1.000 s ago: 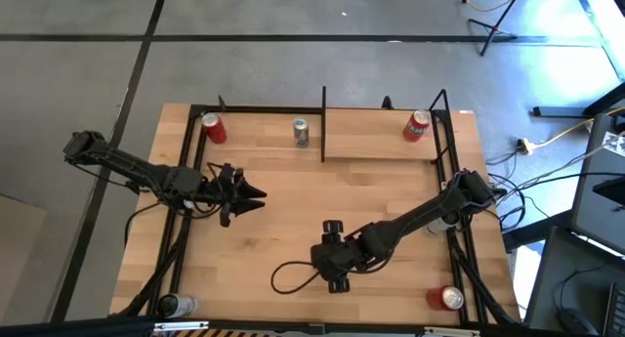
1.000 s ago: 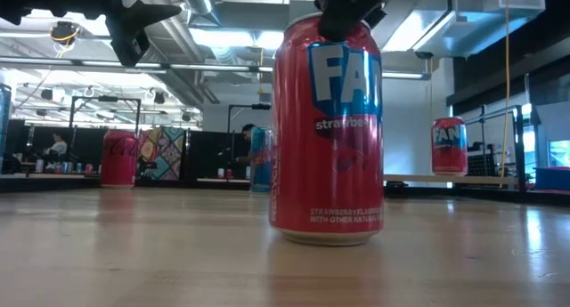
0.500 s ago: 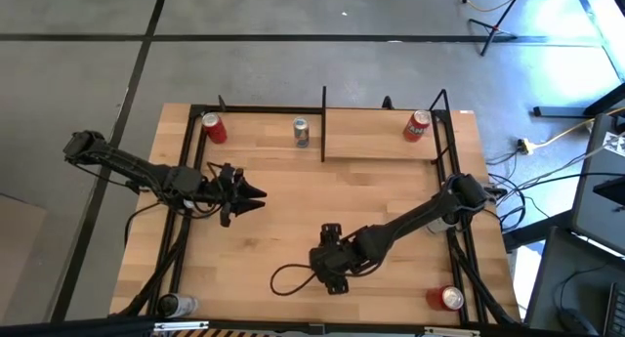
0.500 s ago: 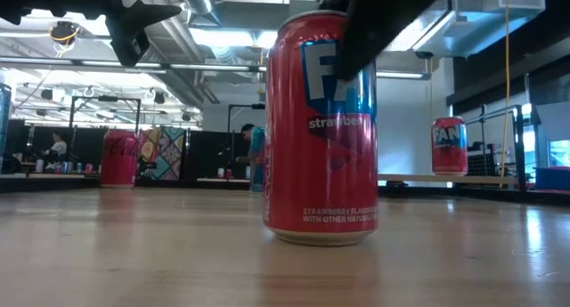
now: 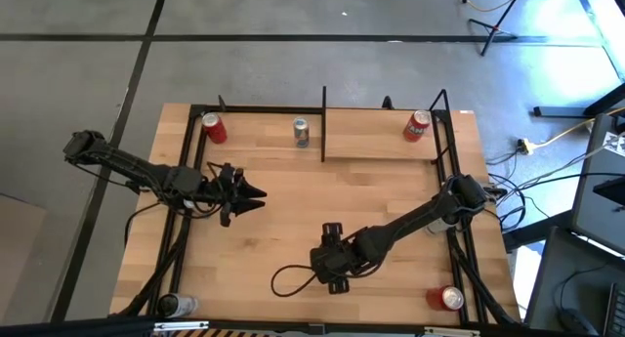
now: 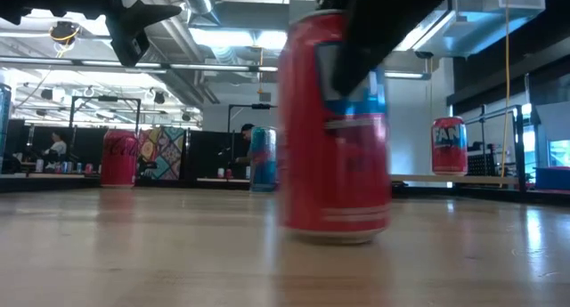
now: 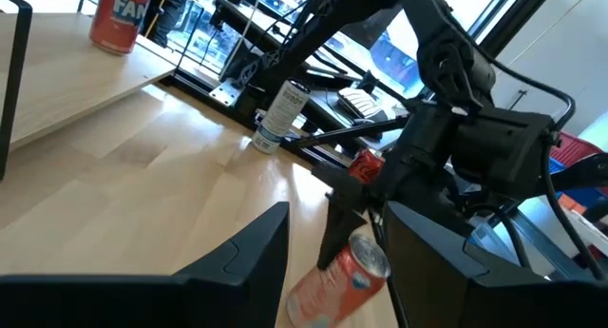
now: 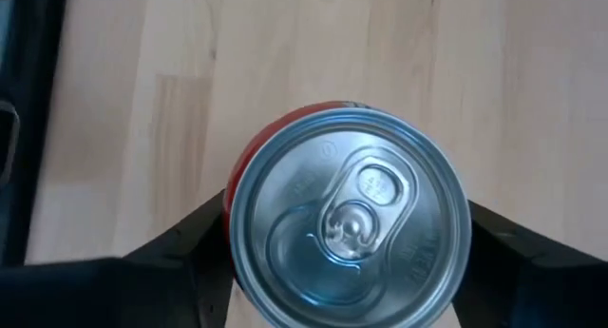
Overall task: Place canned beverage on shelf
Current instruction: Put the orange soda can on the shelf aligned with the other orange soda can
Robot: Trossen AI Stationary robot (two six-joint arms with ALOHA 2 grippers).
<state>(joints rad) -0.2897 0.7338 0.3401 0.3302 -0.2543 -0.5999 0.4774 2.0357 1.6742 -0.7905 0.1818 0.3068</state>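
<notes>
Red aluminium strawberry soda can (image 8: 348,218): we see right gripper (image 8: 348,235) pinching it, upright on tabletop (image 5: 293,210); shelf (image 5: 381,137) placement pending. Left gripper (image 7: 332,261) spread, idle.

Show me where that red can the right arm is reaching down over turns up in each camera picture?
High view: hidden beneath the right gripper, lower centre of the table.
Low view: red can fills the centre, blurred.
Left wrist view: bottom centre, between that arm's own fingers.
Right wrist view: silver top centred.
Shared landmark: the right gripper straddling it.

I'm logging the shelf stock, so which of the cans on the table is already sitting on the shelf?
The red can at the far right corner stands on the shelf; the others stand on the bare tabletop.
</notes>
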